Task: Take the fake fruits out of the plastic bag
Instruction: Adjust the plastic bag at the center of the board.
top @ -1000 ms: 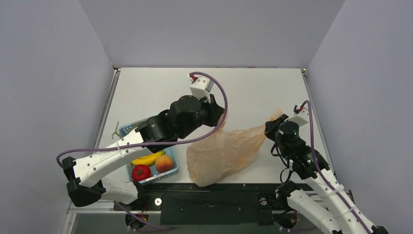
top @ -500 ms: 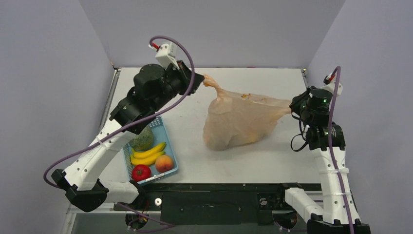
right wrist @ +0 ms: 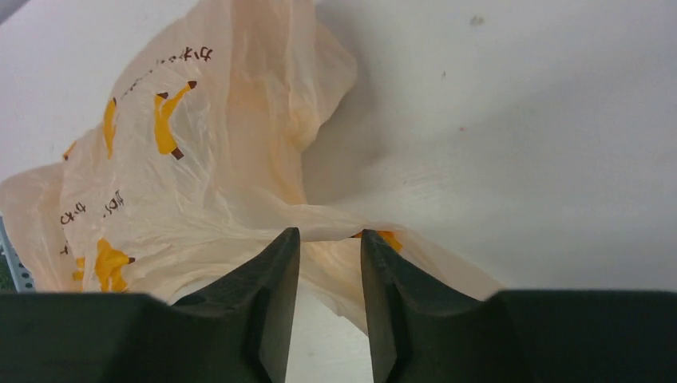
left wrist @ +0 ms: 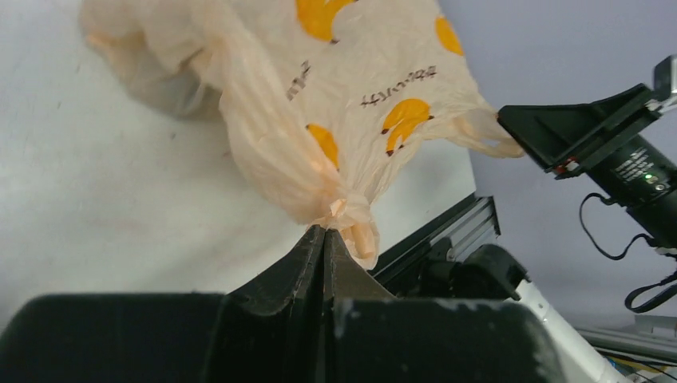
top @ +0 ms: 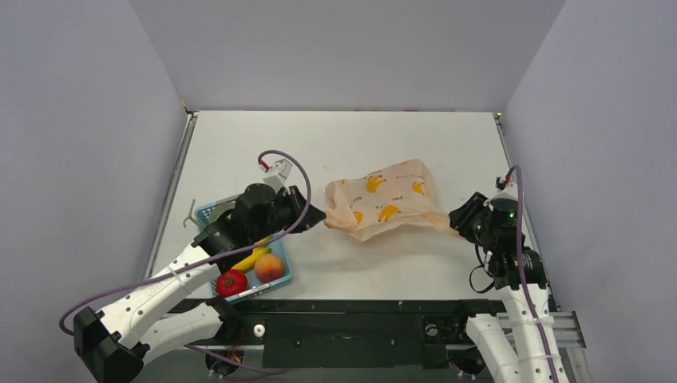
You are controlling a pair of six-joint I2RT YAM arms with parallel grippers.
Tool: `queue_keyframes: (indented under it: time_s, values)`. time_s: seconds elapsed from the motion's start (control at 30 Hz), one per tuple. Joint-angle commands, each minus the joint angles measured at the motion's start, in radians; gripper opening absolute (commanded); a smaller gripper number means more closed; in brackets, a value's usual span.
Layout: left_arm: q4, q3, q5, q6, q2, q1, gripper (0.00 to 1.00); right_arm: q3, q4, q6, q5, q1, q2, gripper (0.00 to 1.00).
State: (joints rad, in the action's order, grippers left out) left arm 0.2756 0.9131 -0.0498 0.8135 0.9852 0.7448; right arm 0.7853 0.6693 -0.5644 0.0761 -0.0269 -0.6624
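The plastic bag (top: 383, 199) is pale peach with yellow banana prints and hangs stretched and fairly flat between my two grippers over the middle of the table. My left gripper (top: 319, 217) is shut on a twisted corner of the bag (left wrist: 359, 72) at its left end; the pinch shows in the left wrist view (left wrist: 325, 230). My right gripper (top: 456, 218) is at the bag's right end, jaws apart, with the bag's edge (right wrist: 199, 159) draped across its fingertips (right wrist: 330, 234). No fake fruits are in view in the bag; the bag looks limp.
A blue mesh basket (top: 286, 271) stands at the near left under my left arm, holding bananas (top: 254, 257), a red tomato-like fruit (top: 231, 282) and a peach (top: 269, 266). The table's near rail runs just below it. Grey walls enclose the table.
Both arms came down and toward the near side. The bag went from bulging and raised at the back to flat and stretched lower. My left arm swung from back left to above the basket.
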Motion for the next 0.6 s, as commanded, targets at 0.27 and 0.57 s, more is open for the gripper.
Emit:
queue_keyframes:
  time_s: [0.27, 0.57]
  values:
    - [-0.064, -0.165, -0.068, 0.147, -0.248, 0.025, 0.0, 0.05, 0.084, 0.06, 0.179, -0.026, 0.156, 0.56]
    - [-0.13, -0.241, -0.081, 0.156, -0.27, 0.027, 0.0, 0.207, 0.133, 0.091, 0.24, -0.287, 0.065, 0.63]
